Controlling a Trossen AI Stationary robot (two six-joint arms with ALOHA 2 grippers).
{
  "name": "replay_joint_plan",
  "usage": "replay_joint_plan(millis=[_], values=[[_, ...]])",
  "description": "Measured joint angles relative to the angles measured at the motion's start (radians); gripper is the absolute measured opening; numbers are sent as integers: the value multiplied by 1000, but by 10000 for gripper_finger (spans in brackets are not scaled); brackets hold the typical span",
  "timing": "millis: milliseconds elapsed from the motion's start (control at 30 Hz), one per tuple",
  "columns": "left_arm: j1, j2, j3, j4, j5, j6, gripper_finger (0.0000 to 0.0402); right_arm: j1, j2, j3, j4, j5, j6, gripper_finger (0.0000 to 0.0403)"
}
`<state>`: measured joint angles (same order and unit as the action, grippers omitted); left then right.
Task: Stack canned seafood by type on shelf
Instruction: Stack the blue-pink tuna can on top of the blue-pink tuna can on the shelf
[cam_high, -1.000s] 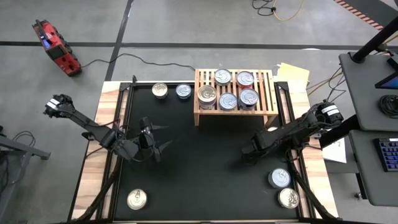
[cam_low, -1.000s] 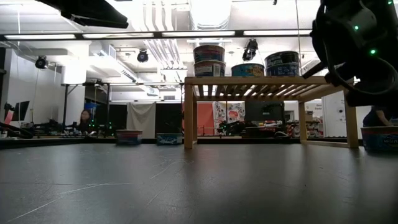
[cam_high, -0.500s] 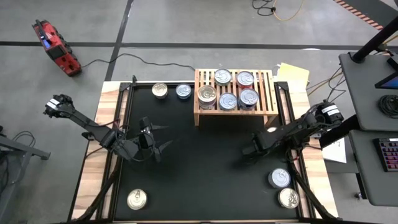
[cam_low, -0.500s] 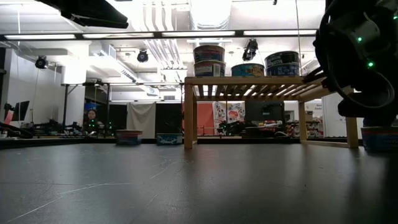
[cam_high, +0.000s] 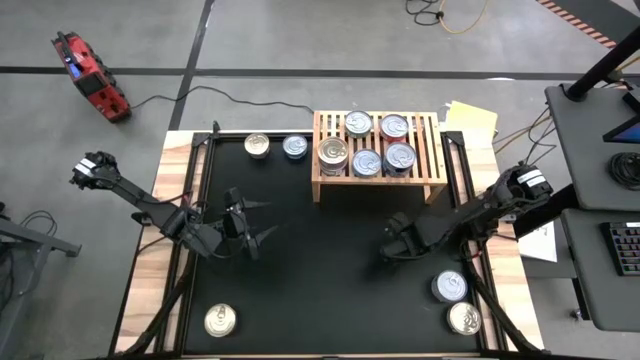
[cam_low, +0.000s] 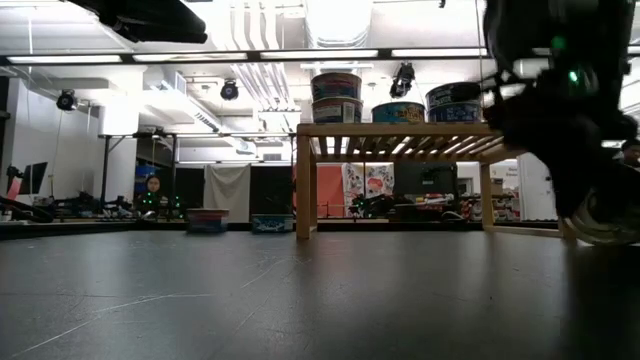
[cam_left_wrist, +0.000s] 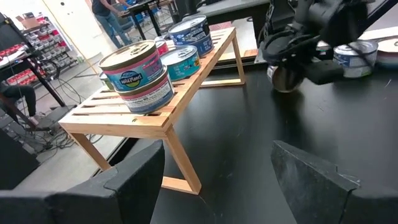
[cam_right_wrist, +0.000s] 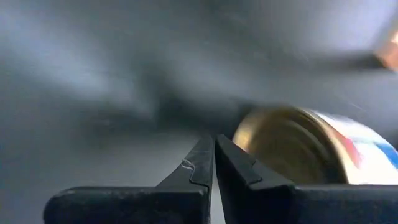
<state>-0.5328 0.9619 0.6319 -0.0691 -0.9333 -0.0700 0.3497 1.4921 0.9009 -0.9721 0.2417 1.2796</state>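
Seen from above, five cans (cam_high: 366, 148) are set on the wooden shelf (cam_high: 378, 183) at upper centre — six more lie on the bench (cam_high: 320, 300). The left tool (cam_high: 262, 222) is released at mid-left; the right tool (cam_high: 384, 250) is clenched, empty, centre-right.

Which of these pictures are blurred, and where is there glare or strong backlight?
Right wrist view: heavy motion blur; the mat and a can smear, only the shut right gripper is sharp. Low view: the right arm is smeared, and bright ceiling lights backlight the shelf. High view: sharp, evenly lit. Left wrist view: sharp on the shelf cans.
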Motion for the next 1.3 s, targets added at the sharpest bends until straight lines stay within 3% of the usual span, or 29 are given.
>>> replay_joint_plan(millis=[233, 433, 600, 833, 1033, 1300], values=[[0, 0, 0, 13, 0, -2, 276, 68, 0, 162, -22, 179, -18, 9], [0, 0, 0, 13, 23, -38, 276, 120, -2, 285, -207, 121, 117, 14], [0, 0, 0, 17, 87, -44, 276, 143, -6, 331, -390, 55, 191, 48], [0, 0, 0, 17, 87, -45, 276, 143, -59, 297, -414, -40, 214, 144], [0, 0, 0, 17, 87, -45, 276, 143, -140, 203, -446, -60, 300, 233], [0, 0, 0, 17, 87, -44, 276, 143, -234, 33, -344, -112, 352, 285]])
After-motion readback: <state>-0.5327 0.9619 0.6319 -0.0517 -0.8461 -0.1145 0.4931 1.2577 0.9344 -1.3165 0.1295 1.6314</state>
